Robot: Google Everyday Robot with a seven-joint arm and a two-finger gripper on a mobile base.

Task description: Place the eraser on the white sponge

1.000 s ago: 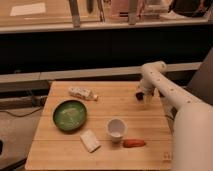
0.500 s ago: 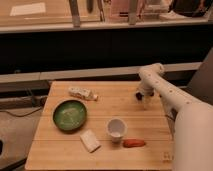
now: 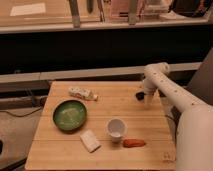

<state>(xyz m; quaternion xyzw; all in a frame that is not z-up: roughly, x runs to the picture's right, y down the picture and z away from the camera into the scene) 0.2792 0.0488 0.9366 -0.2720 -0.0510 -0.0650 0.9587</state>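
The white sponge point(image 3: 90, 140) lies near the front of the wooden table point(image 3: 107, 155), left of the white cup point(image 3: 116, 127). My gripper point(image 3: 143, 96) hangs low over the back right part of the table, at the end of the white arm point(image 3: 165, 87), and it is open. A small dark block, the eraser point(image 3: 137, 95), sits right at the gripper's left side on the tabletop. I cannot tell whether they touch. The eraser is far from the sponge, across the cup.
A green bowl point(image 3: 69, 114) stands at the left. A whitish tube with dark marks point(image 3: 82, 93) lies behind it. An orange-red carrot-like piece point(image 3: 133, 143) lies just right of the cup. A dark counter runs behind the table.
The gripper has shifted only slightly over the back right of the table. The sponge, cup, bowl and other items have not moved.
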